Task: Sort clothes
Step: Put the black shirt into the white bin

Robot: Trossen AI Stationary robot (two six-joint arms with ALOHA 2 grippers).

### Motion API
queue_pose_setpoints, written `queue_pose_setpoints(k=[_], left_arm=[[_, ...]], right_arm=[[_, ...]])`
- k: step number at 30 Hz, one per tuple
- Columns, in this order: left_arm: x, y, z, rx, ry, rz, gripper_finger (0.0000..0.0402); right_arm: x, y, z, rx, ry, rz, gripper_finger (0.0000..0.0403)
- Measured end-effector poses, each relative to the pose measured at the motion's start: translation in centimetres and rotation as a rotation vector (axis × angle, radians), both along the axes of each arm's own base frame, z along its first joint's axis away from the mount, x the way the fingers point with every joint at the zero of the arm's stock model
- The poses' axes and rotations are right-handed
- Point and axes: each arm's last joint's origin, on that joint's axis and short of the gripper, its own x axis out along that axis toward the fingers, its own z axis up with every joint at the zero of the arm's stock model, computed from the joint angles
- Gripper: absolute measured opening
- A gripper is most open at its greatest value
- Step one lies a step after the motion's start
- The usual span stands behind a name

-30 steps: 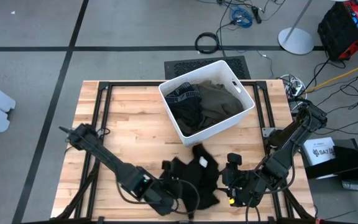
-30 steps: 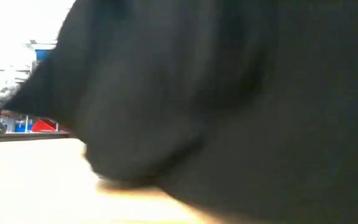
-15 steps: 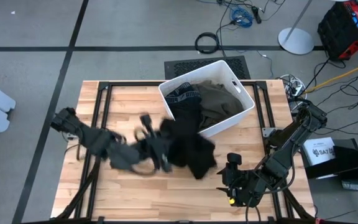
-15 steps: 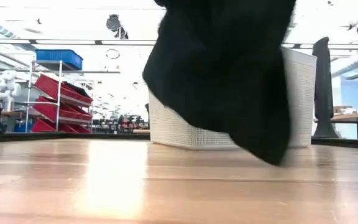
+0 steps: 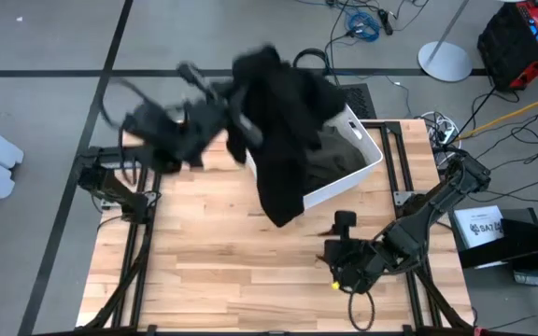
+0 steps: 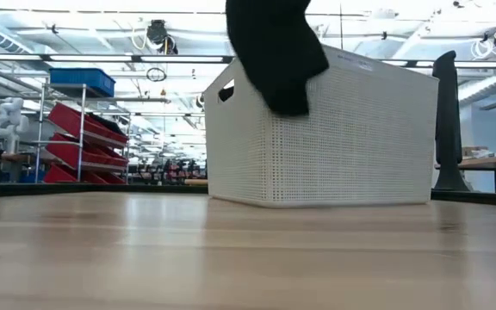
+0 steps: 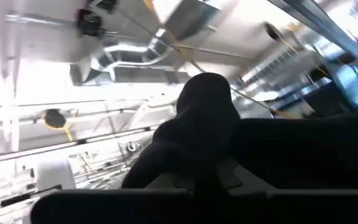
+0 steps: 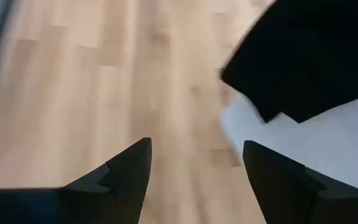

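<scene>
Left gripper (image 5: 234,105) raised high over the table's far side, fingers clamped together on a black garment (image 5: 283,131) that hangs down over the near-left corner of the white bin (image 5: 370,159); its lower end dangles in front of the bin wall in the low view, clear of the wooden table (image 5: 204,252). Inside the bin lies an olive-green garment (image 5: 330,154), mostly hidden behind the black one. Right gripper (image 5: 341,245) moves well above the table's front right, its 2 fingers (image 8: 123,171) wide apart, holding nothing.
</scene>
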Motion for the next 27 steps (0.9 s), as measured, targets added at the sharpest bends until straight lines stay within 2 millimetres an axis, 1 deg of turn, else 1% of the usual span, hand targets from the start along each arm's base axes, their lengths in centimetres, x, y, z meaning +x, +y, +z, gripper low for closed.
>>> queue_pose_setpoints(k=[4,6,9,12,14,17,19,20,24,27], left_arm=[[-0.1,5.0,0.7,-0.037,-0.082,-0.059,0.0007],[0.3,7.2,0.6,-0.022,-0.114,-0.138,0.0007],[1.1,10.1,0.5,0.010,-0.176,-0.209,0.0007],[1.5,12.4,1.2,0.014,-0.243,-0.283,0.0007],[1.6,13.5,1.8,0.034,-0.273,-0.328,0.0007],[2.8,14.8,1.9,0.029,-0.275,-0.383,0.0007],[4.1,15.6,1.3,-0.013,-0.242,-0.420,0.0007],[5.0,16.0,0.6,-0.043,-0.224,-0.440,0.0007],[8.2,17.6,-2.6,-0.150,-0.151,-0.492,0.0007],[10.5,18.6,-5.0,-0.249,-0.085,-0.560,0.0007]], right_arm=[[0.7,-1.7,0.0,-0.096,-0.002,-0.071,0.0242],[1.0,-2.5,-0.1,-0.120,0.011,-0.094,0.0242],[1.5,-3.7,-0.8,-0.180,0.032,-0.120,0.0242],[1.9,-5.2,-2.1,-0.221,0.075,-0.151,0.0242],[2.1,-6.3,-3.1,-0.241,0.111,-0.183,0.0242],[2.3,-8.0,-4.4,-0.274,0.164,-0.220,0.0242],[2.4,-8.8,-5.0,-0.279,0.204,-0.224,0.0242],[2.5,-9.1,-5.2,-0.259,0.225,-0.213,0.0242],[2.8,-9.5,-5.5,-0.183,0.292,-0.124,0.0242],[2.8,-9.5,-5.4,-0.175,0.310,-0.063,0.0242]])
